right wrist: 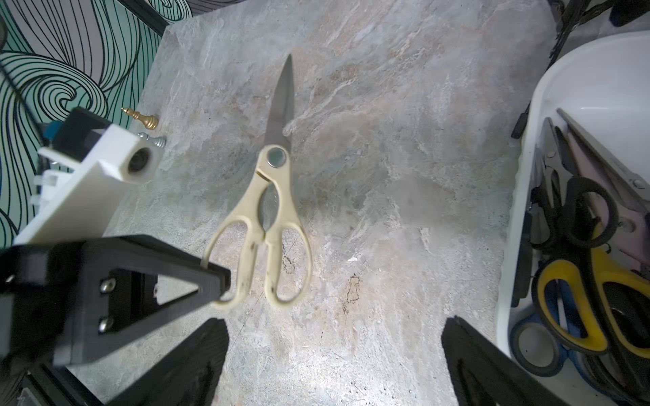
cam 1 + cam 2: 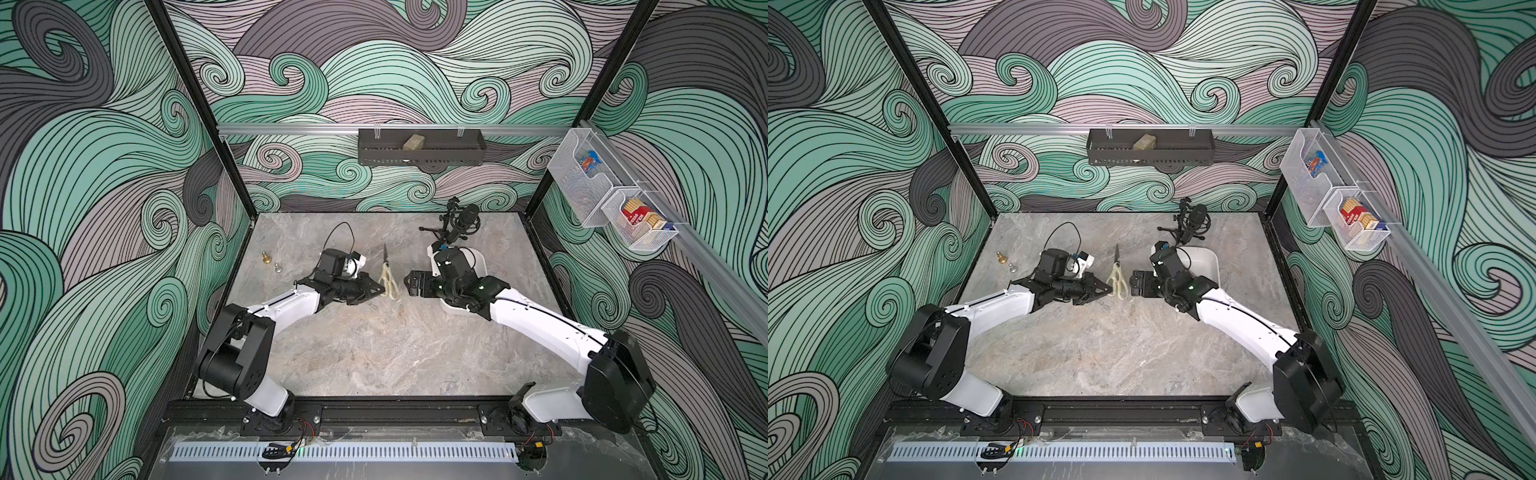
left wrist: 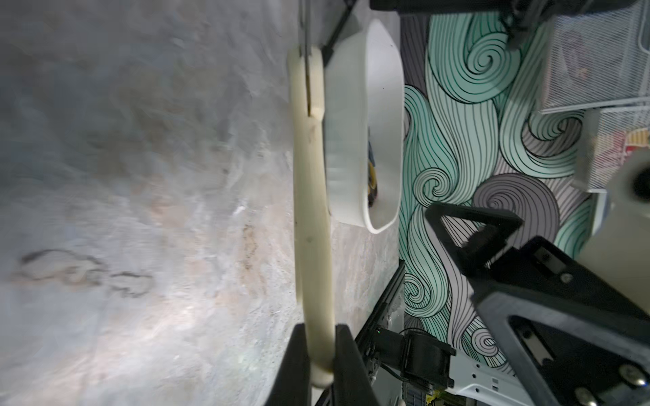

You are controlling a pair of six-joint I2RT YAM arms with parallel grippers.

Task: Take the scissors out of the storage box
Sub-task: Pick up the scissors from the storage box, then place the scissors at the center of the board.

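Observation:
Cream-handled scissors are held level above mid-table, blades pointing at the back wall. My left gripper is shut on the outer handle loop of this pair. My right gripper hangs open just right of the handles, with only bare table between its fingers. The white storage box sits under the right arm. In it lie yellow-black scissors, a black pair and a blue pair, with others partly buried.
A gold chess piece and a silver one stand at the left of the table. A microphone on a small tripod stands behind the box. A black tray hangs on the back wall and wire baskets on the right wall.

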